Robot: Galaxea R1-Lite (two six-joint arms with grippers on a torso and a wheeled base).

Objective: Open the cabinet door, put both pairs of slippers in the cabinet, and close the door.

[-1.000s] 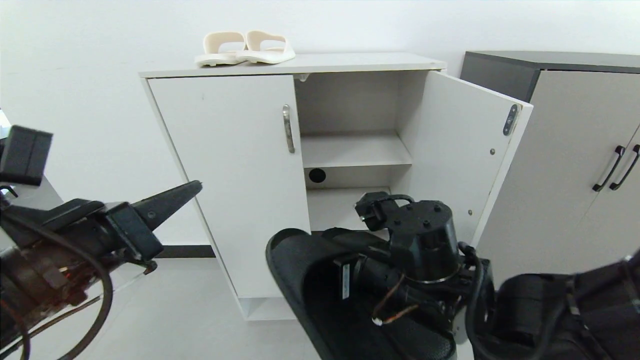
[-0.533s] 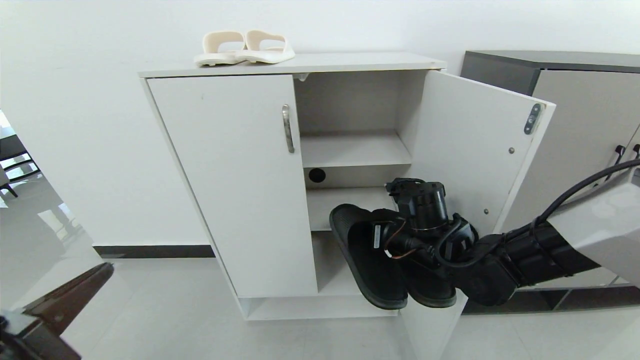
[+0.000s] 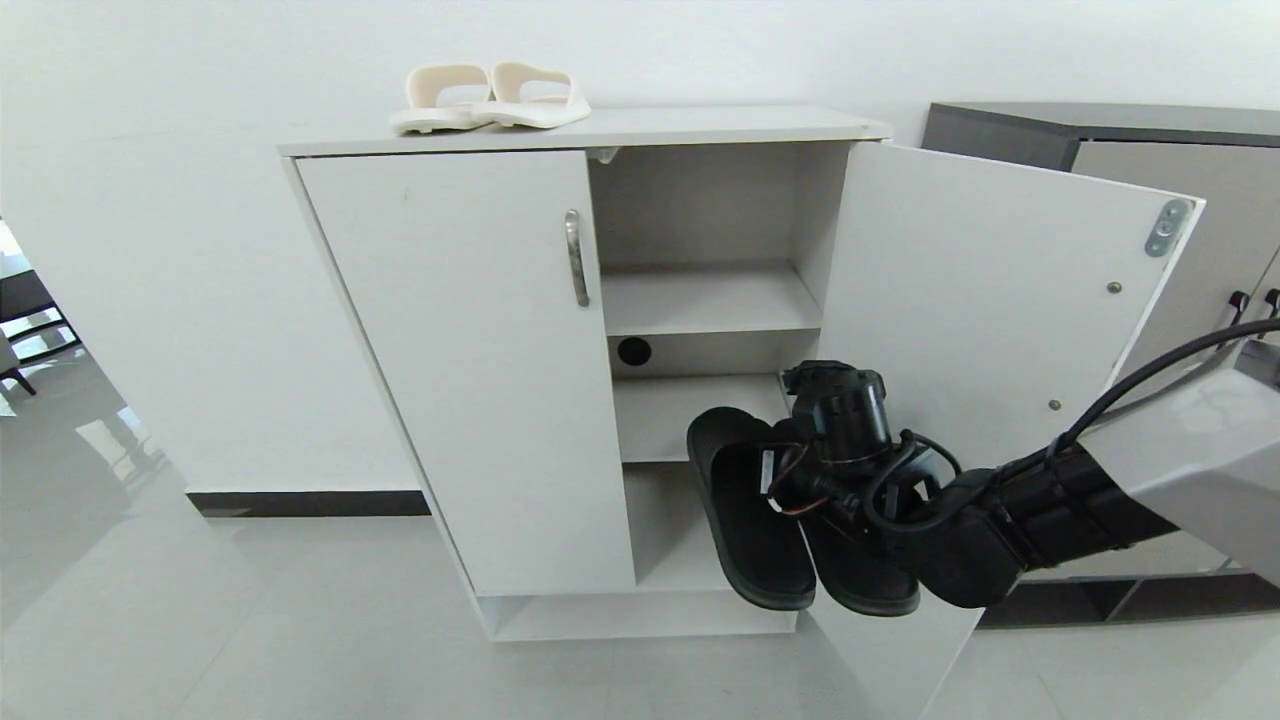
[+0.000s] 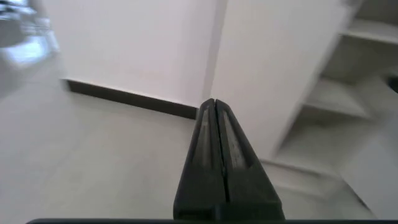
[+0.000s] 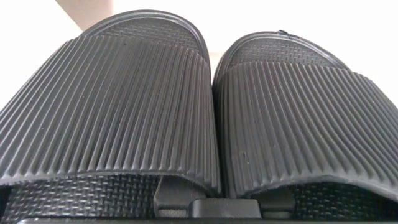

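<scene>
Against a white wall (image 3: 150, 200), the cabinet (image 3: 700, 125) door (image 3: 980, 300) stood open. The right gripper (image 5: 211, 200), fingers seemingly clamped on the straps, held the black slippers (image 3: 750, 520) at the opening, not yet inside. The pale slippers (image 3: 490, 97) lay on top, untouched. The left gripper (image 4: 216, 124) had its fingers pressed together, empty.

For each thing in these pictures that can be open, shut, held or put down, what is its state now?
Right cabinet door: open wide.
Left cabinet door: shut.
Black slippers: held together by the right gripper, in front of the open compartment, not on a shelf.
Beige slippers: lying on top of the cabinet.
Left gripper: fingers shut, empty.
Neighbouring grey cabinet: doors shut.
</scene>
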